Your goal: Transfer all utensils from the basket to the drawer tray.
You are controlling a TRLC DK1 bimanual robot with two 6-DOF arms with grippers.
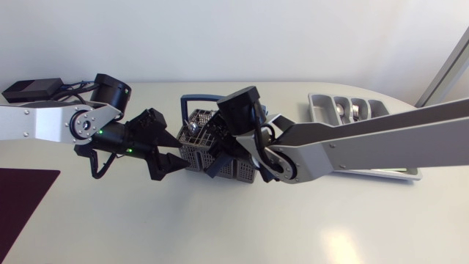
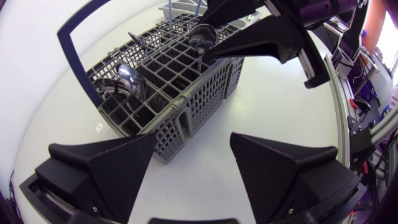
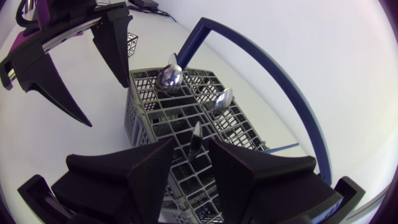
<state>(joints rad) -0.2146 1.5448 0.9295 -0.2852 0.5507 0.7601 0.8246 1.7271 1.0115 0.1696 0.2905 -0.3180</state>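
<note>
Grey basket (image 2: 205,93): on our table (image 1: 220,220), spoons (image 3: 169,78) standing in it.
Tray (image 1: 316,110): well right of basket.
Left gripper (image 2: 193,135): spread, just beside basket.
Right gripper (image 3: 191,142): above basket; we cannot tell its grip.

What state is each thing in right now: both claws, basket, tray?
Left claw: open, beside the basket.
Right claw: open, over the basket, utensil between its fingers.
Basket: upright, spoons standing in it.
Tray: partly filled.
</note>
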